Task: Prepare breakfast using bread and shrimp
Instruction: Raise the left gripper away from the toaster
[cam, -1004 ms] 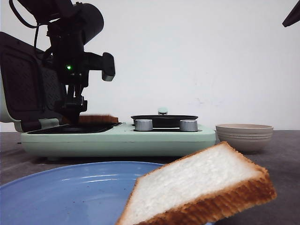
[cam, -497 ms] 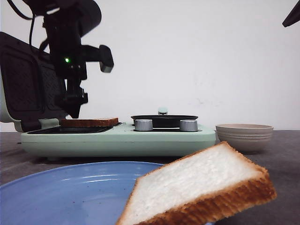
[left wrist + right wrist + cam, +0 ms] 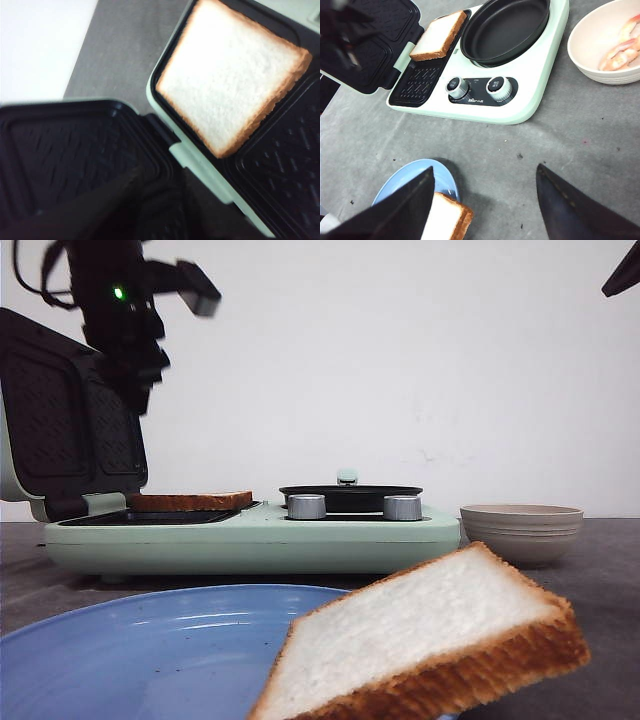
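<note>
One slice of bread (image 3: 438, 36) lies flat on the ridged plate of the mint-green breakfast maker (image 3: 530, 102), at the far end of that plate beside the round pan (image 3: 502, 27); the near half of the plate is bare. The second slice (image 3: 430, 640) leans on the rim of the blue plate (image 3: 150, 640) at the front. My left gripper (image 3: 135, 390) hangs high above the open lid (image 3: 60, 430), holding nothing (whether its fingers are spread I cannot tell). My right gripper (image 3: 485, 200) is spread wide and empty over the table. By my reckoning, one slice is placed; the other slice and the shrimp (image 3: 620, 47) in the bowl (image 3: 585, 60) remain. The upright lid crowds my left side; open table lies to the right.
</note>
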You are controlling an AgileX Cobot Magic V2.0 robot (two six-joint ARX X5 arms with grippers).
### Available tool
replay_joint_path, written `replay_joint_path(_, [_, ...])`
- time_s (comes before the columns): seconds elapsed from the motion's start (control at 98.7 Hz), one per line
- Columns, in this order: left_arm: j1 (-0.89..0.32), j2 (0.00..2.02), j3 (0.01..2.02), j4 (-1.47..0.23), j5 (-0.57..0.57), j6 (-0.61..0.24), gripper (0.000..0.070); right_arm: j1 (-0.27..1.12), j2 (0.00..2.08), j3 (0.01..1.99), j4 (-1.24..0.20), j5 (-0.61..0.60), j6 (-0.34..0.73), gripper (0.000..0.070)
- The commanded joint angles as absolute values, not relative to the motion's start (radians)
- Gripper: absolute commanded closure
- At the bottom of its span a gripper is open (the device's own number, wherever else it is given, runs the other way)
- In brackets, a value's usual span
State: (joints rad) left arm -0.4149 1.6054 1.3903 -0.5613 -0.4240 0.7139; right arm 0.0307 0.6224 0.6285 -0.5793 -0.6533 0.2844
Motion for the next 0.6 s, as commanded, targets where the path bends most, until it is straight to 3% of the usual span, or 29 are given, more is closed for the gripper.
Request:
replay_joint_path(0.0, [-0.421,1.578,1.414,-0.575,-0.429,0.583,0.0645,0.031,0.626,0.643,-0.569,-0.654,0.269,0.0307])
replay_joint_path(0.223, [-0.421,1.443,1.414,-0.620,-0.403,0.439,0.0645,0.031,0.626,0.643,-0.570,-0.654,0.271,0.0307])
replay_joint_path(0.588, [-0.421,1.212,1.414,-0.713,-0.253,0.272,0.0645,0.031,0.626,0.643,-0.578,-0.656,0.281,0.0307])
